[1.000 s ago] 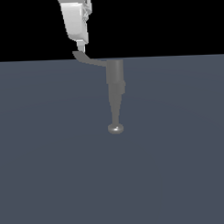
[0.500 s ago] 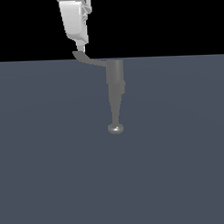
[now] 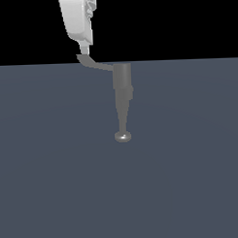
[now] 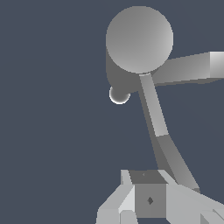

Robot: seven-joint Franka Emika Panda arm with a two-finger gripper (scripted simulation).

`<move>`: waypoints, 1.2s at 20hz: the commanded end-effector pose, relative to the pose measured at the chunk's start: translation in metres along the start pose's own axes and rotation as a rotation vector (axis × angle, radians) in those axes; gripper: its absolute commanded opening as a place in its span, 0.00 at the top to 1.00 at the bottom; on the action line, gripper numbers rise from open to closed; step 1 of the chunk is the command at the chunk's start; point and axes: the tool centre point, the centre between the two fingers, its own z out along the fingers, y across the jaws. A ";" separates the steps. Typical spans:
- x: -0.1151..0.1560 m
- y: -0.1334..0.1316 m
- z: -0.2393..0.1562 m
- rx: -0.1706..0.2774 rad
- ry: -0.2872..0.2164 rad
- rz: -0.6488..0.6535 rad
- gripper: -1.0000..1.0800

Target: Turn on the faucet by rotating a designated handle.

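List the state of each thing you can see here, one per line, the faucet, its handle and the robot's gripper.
faucet: upright on the grey surface, spout pointing toward the exterior camera, no water visible.
handle: sticks out from the faucet top toward the exterior view's left, upturned end right below the gripper.
gripper: hanging above the handle's end; whether the fingers are open or shut cannot be told, nor whether they touch it.

surface: flat dark blue-grey floor [image 3: 55, 191] | on it: grey faucet [image 3: 122, 87]

Gripper [image 3: 84, 48] top and jaws' gap unreadable
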 end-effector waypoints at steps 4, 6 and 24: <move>0.001 0.019 0.002 -0.008 0.001 0.000 1.00; 0.001 0.025 0.002 -0.008 0.001 0.000 1.00; 0.029 0.068 0.000 -0.003 0.000 0.001 1.00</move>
